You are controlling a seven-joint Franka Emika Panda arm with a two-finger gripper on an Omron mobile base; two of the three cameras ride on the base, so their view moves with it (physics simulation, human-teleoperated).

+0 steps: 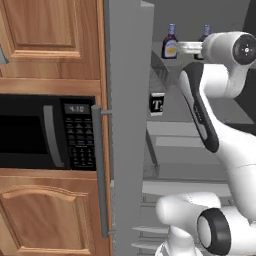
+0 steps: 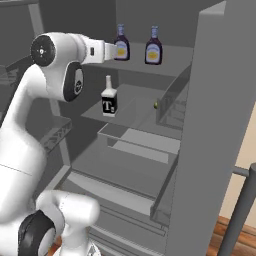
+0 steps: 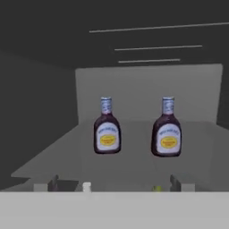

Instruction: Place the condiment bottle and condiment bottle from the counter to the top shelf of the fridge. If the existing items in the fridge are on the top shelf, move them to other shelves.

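Wide-open, empty end effector [image 3: 114, 184] before two upright condiment bottles [image 3: 107, 127] [image 3: 167, 129] on one top shelf [image 3: 134, 165]

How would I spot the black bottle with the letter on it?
Look inside the open grey fridge. On the shelf just below the top shelf stands a small black bottle. Unlike the two purple condiment bottles above, it carries a white T and a white cap.
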